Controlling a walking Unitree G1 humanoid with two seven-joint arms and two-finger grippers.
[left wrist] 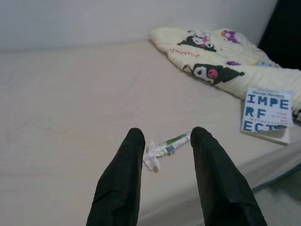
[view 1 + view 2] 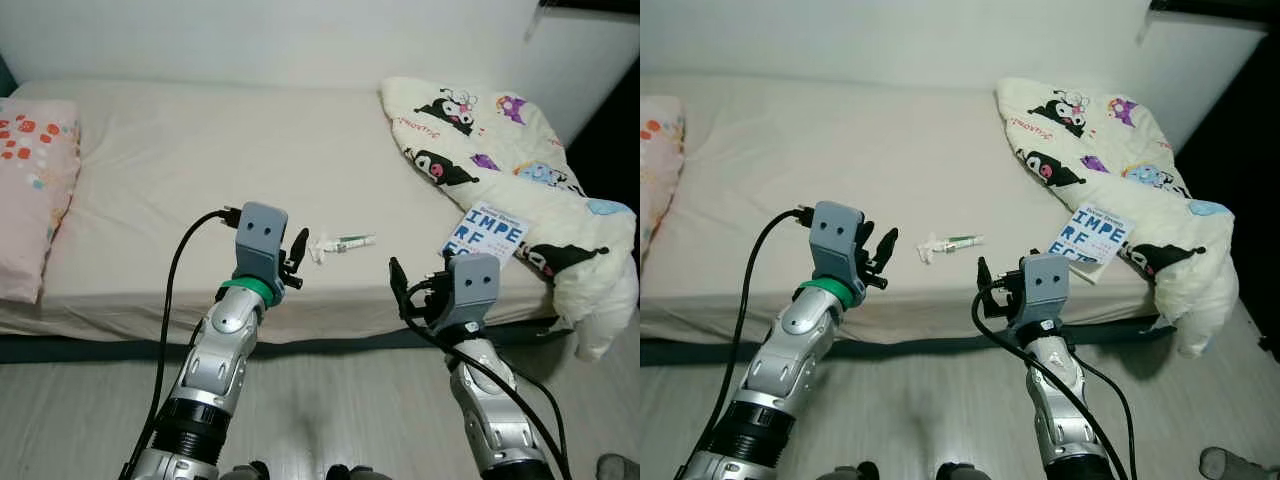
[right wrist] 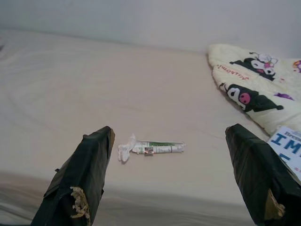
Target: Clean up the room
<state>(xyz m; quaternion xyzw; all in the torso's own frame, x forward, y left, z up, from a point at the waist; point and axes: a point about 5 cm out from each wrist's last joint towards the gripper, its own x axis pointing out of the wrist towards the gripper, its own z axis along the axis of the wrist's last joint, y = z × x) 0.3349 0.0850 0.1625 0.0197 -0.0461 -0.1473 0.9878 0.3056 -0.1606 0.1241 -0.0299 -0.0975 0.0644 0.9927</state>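
Observation:
A small green-and-white tube with a crumpled white tissue at one end (image 2: 340, 244) lies on the beige bed (image 2: 180, 170), near its front edge. My left gripper (image 2: 296, 256) is held just left of it, over the mattress edge. It is open, and in the left wrist view the tube (image 1: 171, 142) lies beyond the gap between the two black fingers (image 1: 127, 165). My right gripper (image 2: 420, 285) hovers in front of the bed edge, right of the tube (image 3: 157, 148), open wide with nothing in it.
A book with blue letters (image 2: 495, 232) lies on the bed's right part, against a cream cartoon-print blanket (image 2: 500, 140) that hangs over the right corner. A pink pillow (image 2: 30, 190) rests at the far left. Grey floor (image 2: 330, 400) lies in front of the bed.

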